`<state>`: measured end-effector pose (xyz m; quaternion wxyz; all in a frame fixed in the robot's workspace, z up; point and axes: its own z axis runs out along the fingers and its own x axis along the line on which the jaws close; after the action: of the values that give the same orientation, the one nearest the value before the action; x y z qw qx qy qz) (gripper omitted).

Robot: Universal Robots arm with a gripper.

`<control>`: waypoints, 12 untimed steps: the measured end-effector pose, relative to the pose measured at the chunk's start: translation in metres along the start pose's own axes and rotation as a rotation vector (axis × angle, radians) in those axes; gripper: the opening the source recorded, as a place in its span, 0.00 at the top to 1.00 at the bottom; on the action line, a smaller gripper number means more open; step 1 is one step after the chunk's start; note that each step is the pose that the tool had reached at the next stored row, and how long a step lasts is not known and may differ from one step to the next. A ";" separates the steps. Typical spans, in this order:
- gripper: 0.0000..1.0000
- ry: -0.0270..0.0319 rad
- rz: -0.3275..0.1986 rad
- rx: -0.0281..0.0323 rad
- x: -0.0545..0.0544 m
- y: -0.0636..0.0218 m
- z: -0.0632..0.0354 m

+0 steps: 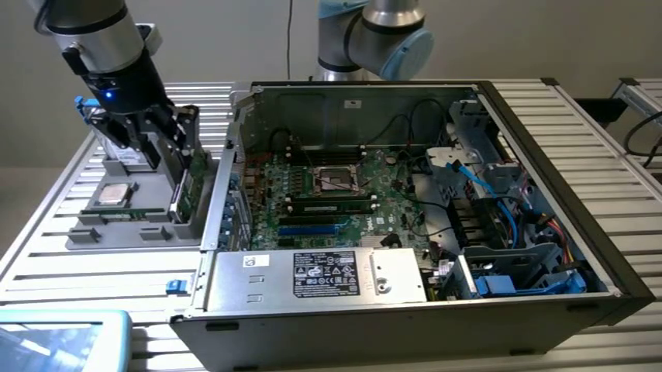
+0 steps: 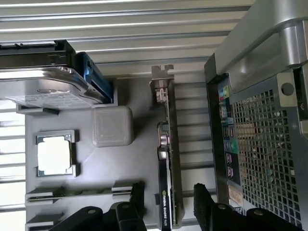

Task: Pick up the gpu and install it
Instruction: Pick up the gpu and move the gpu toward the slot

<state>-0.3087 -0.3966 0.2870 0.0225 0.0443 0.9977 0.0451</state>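
Gripper (image 1: pixel 166 147) hangs at about ten o'clock in the exterior view, over the gray tray (image 1: pixel 124 236). Its two black fingers (image 2: pixel 204 207) are spread wide, one on each side of the gpu (image 2: pixel 166 159), and hold nothing. The gpu stands on its thin edge in the tray, at nine o'clock from the open computer case (image 1: pixel 414 333). A silver hard drive (image 1: pixel 112 194) lies in the tray nearby.

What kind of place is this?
Probably a robotics lab bench for building computers: an open computer case sits on a slatted metal table, a grey tray beside it holds parts, and a robot arm hangs over the tray.
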 end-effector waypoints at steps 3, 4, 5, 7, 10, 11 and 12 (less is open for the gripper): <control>0.45 -0.0020 0.000 -0.0039 0.002 -0.0006 0.0046; 0.45 -0.0041 0.000 -0.0067 0.002 -0.0007 0.0055; 0.45 -0.0071 0.000 -0.0098 0.002 -0.0008 0.0063; 0.45 -0.0144 -0.001 -0.0147 0.002 -0.0011 0.0080; 0.45 -0.0245 -0.002 -0.0170 0.004 -0.0016 0.0117; 0.45 -0.0266 -0.002 -0.0172 0.005 -0.0018 0.0131; 0.45 -0.0282 -0.002 -0.0173 0.006 -0.0021 0.0146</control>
<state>-0.3142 -0.3968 0.2720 0.0370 0.0437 0.9969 0.0531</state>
